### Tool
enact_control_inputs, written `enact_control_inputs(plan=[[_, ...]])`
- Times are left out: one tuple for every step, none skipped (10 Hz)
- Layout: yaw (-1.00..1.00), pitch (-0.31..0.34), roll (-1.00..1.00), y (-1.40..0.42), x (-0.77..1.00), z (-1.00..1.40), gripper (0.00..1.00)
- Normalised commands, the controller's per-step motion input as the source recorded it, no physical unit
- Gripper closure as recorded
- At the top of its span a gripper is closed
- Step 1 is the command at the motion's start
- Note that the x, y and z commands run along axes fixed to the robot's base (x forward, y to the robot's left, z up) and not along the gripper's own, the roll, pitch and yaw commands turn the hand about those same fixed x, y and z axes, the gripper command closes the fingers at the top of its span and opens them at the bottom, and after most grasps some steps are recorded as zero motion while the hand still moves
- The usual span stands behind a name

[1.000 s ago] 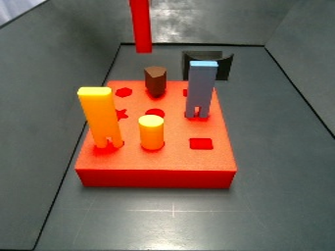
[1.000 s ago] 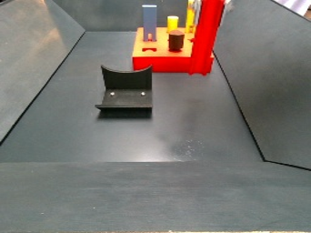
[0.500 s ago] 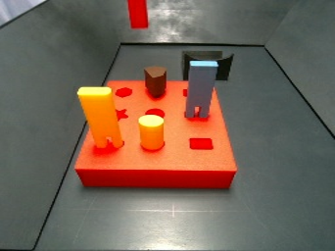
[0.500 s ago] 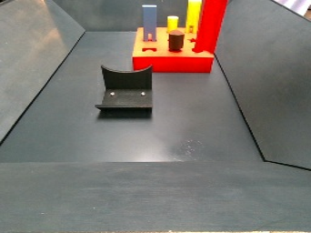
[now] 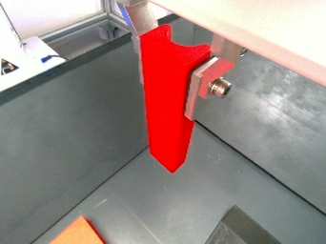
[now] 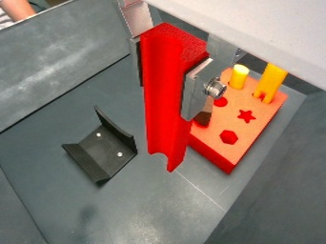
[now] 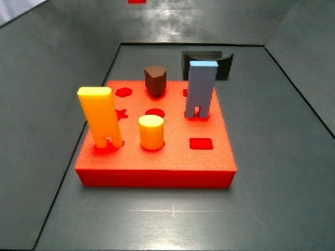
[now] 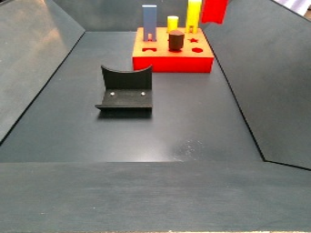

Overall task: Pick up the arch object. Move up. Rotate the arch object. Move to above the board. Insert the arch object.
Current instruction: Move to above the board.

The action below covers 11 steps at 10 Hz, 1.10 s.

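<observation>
Up high, the end effector [image 5: 178, 81] is clamped on the arch object [image 5: 166, 100]: in both wrist views we see the bright red bar hanging upright between the silver finger plates [image 5: 207, 84], its lower end pointing down at the dark desk [image 5: 90, 143] and touching nothing. The same end effector [image 6: 178, 81] grips the same arch object [image 6: 166, 95] near its upper part, and a finger plate [image 6: 204, 81] shows beside it.

In a side view only the bottom tip of the arch object [image 7: 136, 2] shows at the upper edge, well above the desk [image 7: 275, 147]. In a side view a short red stretch of it [image 8: 214, 9] shows at the upper edge, behind the board [image 8: 170, 62].

We see the board [image 7: 157, 167] lying flat on the desk, a thick red slab with a square hole [image 7: 201, 143] open near its front. On it stand an orange tall block [image 7: 97, 118], a yellow cylinder [image 7: 152, 131], a blue-grey two-legged block [image 7: 202, 88] and a dark brown block [image 7: 156, 80] (each upright, apart from the others). A black arch [image 7: 213, 63] stands just behind the blue-grey block.

The fixture [image 8: 125, 89] sits on the desk, well apart from the board
</observation>
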Motion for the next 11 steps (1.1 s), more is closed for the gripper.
enact_control_inputs(plan=[[-0.05,0.407,-0.02,-1.00,0.28,0.09,1.00],[-0.03,0.403,-0.01,-1.00,0.29,0.08,1.00],[-0.01,0.391,-0.01,-1.00,0.30,0.09,1.00],[-0.01,0.284,-0.07,-1.00,0.33,0.09,1.00],[0.00,0.202,-0.03,-1.00,0.33,0.09,1.00],[0.01,0.144,-0.02,-1.00,0.33,0.10,1.00],[0.01,0.110,-0.01,-1.00,0.34,0.10,1.00],[0.01,0.114,0.00,-1.00,0.35,0.10,1.00],[0.01,0.136,0.00,-1.00,0.38,0.11,1.00],[0.01,0.147,0.01,-1.00,0.40,0.12,1.00],[0.01,0.155,0.02,-0.73,0.32,0.09,1.00]])
